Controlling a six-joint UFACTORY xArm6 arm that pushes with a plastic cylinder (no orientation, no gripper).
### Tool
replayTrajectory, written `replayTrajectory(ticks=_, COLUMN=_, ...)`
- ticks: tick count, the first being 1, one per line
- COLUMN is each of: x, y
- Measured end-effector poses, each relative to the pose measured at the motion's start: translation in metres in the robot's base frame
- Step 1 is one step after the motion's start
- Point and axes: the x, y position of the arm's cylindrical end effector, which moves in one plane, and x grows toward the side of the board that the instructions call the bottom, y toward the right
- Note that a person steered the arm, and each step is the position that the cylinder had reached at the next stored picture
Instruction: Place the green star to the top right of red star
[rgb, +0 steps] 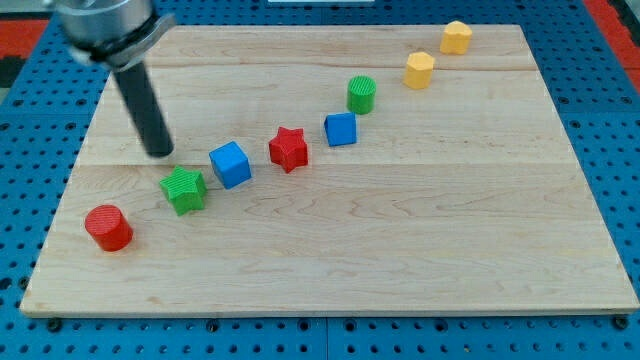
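The green star (184, 190) lies on the wooden board at the view's lower left. The red star (288, 149) sits to its right and a little higher, with a blue cube (230, 165) between them. My tip (160, 152) rests on the board just above and slightly left of the green star, a small gap apart from it.
A red cylinder (108, 228) stands at the view's far lower left. A second blue cube (341, 129), a green cylinder (361, 95) and two yellow blocks (419, 70) (456, 37) run in a diagonal line toward the view's top right. The board's left edge (70, 170) is near.
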Motion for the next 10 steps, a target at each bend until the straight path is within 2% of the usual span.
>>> replayTrajectory(ticks=1, x=0.002, y=-0.001)
replayTrajectory(ticks=3, x=0.043, y=0.1)
replayTrajectory(ticks=5, x=0.046, y=0.038)
replayTrajectory(ticks=6, x=0.084, y=0.042)
replayTrajectory(ticks=8, x=0.094, y=0.184)
replayTrajectory(ticks=9, x=0.119, y=0.19)
replayTrajectory(ticks=10, x=0.128, y=0.226)
